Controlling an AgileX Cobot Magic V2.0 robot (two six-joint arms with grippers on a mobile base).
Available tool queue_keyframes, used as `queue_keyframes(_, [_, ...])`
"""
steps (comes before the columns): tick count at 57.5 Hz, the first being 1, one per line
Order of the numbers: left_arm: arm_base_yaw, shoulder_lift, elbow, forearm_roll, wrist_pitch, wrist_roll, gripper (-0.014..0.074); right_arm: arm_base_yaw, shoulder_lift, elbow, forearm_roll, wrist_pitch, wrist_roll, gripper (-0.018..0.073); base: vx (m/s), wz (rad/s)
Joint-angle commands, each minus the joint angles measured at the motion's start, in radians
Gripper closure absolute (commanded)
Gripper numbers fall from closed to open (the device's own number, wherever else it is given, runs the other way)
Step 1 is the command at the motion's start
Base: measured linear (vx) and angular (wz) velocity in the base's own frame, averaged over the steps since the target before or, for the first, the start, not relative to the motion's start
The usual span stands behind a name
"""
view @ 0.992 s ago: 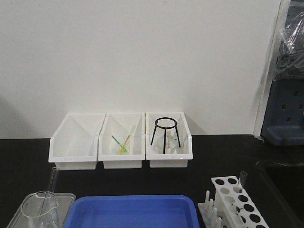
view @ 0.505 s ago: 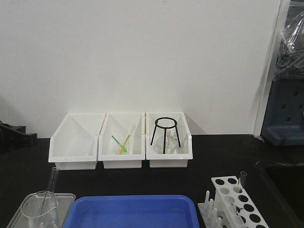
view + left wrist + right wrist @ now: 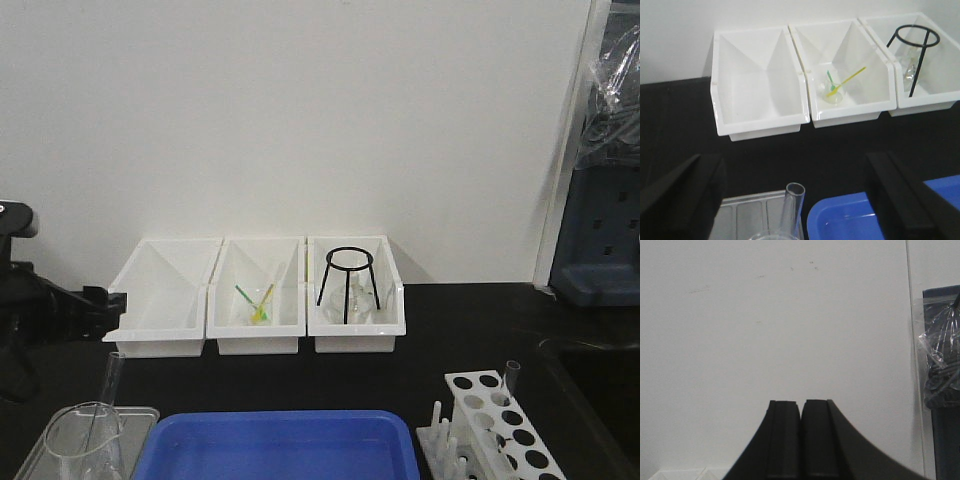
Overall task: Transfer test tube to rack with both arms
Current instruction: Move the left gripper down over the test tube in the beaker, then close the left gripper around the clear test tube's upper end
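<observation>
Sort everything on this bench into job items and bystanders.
Job:
test tube, leaning in the beaker
rack
left gripper, open
right gripper, shut

Lying about:
beaker
blue tray
three white bins
black tripod stand
metal tray

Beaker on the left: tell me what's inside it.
A test tube leans inside the beaker, open rim sticking out above. The beaker's bottom is cut off by the frame, so unseen.

Test tube, lower left: clear glass, glossy. Rack: smooth white plastic. Bins: glossy white plastic. Blue tray: shiny plastic. Tabletop: matt black. Grey tray, lower left: possibly brushed metal.
</observation>
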Motion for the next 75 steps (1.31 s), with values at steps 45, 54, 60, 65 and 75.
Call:
queue_keyframes(45, [-0.01, 0.184, -0.036, 0.0, -0.049, 0.006, -0.0041, -0.001, -0.008, -0.036, -0.015, -0.016, -0.007, 0.0375, 0.0, 0.0])
queue_keyframes(54, [-0.01, 0.208, -0.036, 0.0, -0.057, 0.006, -0.0033, -0.001, -0.008, -0.036, -0.015, -0.016, -0.007, 0.0369, 0.0, 0.0])
queue_keyframes(60, [-0.01, 0.222, -0.036, 0.0, -0.064, 0.006, -0.003, -0.001, -0.008, -0.036, -0.015, -0.016, -0.007, 0.0366, 0.0, 0.0])
queue_keyframes(65, [-0.01, 0.238, -0.036, 0.0, -0.07, 0.006, -0.0018, -0.001, -0.008, -0.036, -0.015, -0.016, -0.007, 0.0364, 0.0, 0.0])
queue_keyframes(75, [-0.01, 0.256, -0.036, 0.0, -0.101, 0.006, 0.0041, -0.001, -0.008, -0.036, -0.015, -0.015, -0.007, 0.0358, 0.0, 0.0])
